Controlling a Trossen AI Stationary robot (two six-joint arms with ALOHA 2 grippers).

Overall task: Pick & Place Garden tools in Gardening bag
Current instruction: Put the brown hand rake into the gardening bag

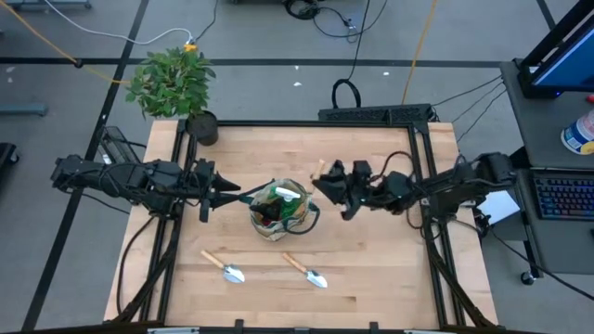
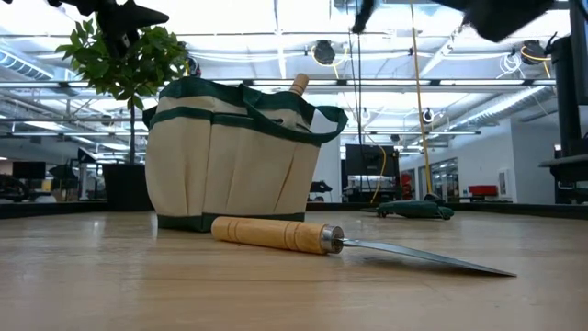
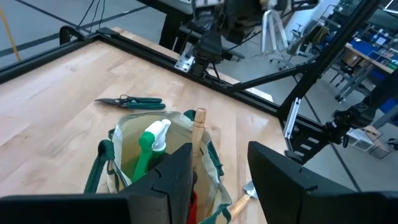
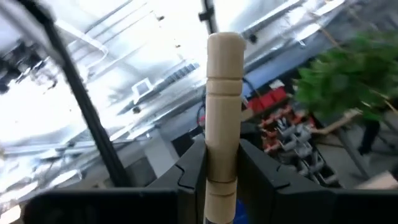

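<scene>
High view | trowels [image 1: 227, 269]: two | right hand [image 4: 221, 163] grasping wooden handle [image 4: 222, 93] | left hand [image 3: 217, 180] released

**Left wrist: over bag**

Left gripper [image 3: 221, 180] above gardening bag [image 3: 127, 134], fingers [image 3: 177, 180] apart, empty. Inside bag: green spray bottle [image 3: 149, 146], wooden handle [image 3: 199, 127]. Green-handled shears [image 3: 130, 101] on table [image 3: 50, 106] beyond. Trowel [image 3: 244, 198] beside bag.

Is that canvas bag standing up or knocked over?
Standing upright. The bag sits flat on the table, its mouth facing up with a wooden handle poking out.
</scene>
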